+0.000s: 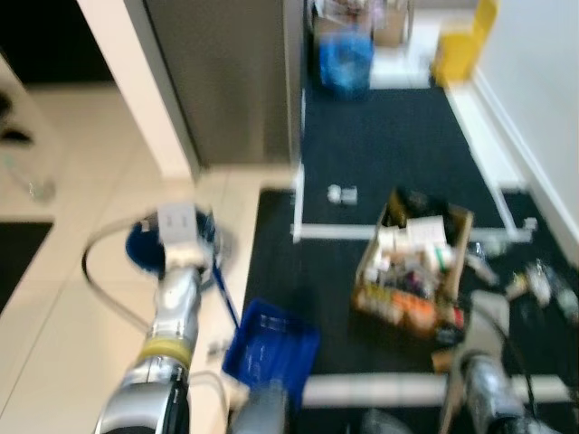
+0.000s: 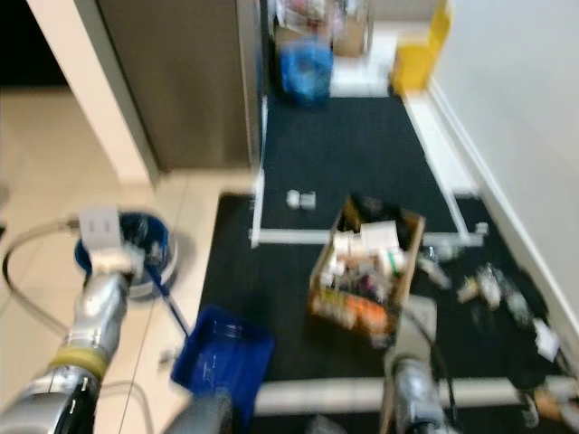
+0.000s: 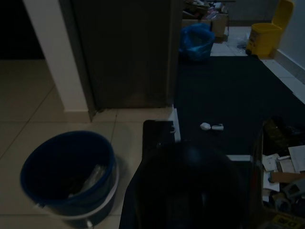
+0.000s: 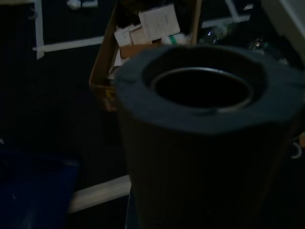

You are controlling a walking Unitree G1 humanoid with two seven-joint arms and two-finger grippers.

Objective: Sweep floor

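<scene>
Down at the near edge of the dark carpet [image 1: 398,145], a blue dustpan [image 1: 271,348] lies flat on the floor, with a thin blue handle [image 1: 224,298] slanting up from it toward the left arm [image 1: 172,316]. Just beyond that arm a blue bucket [image 3: 66,174] stands on the pale tiles [image 1: 81,298], with some light scraps inside it. The left gripper is closed on the top of the dustpan's handle. In the right wrist view a thick grey foam-wrapped tube [image 4: 205,119], hollow at its end, sits close before the camera; the right gripper's fingers are hidden, and I cannot tell their state. The right arm [image 1: 488,389] rises at the lower edge of the head view. Next to it an open cardboard box [image 1: 416,271] full of small packets sits on the carpet, with loose litter [image 1: 538,285] scattered to its right near the white wall. Two small white objects [image 1: 342,193] lie further out on the carpet. Far back stand a blue bag [image 1: 344,59] and a yellow bin [image 1: 461,45].
</scene>
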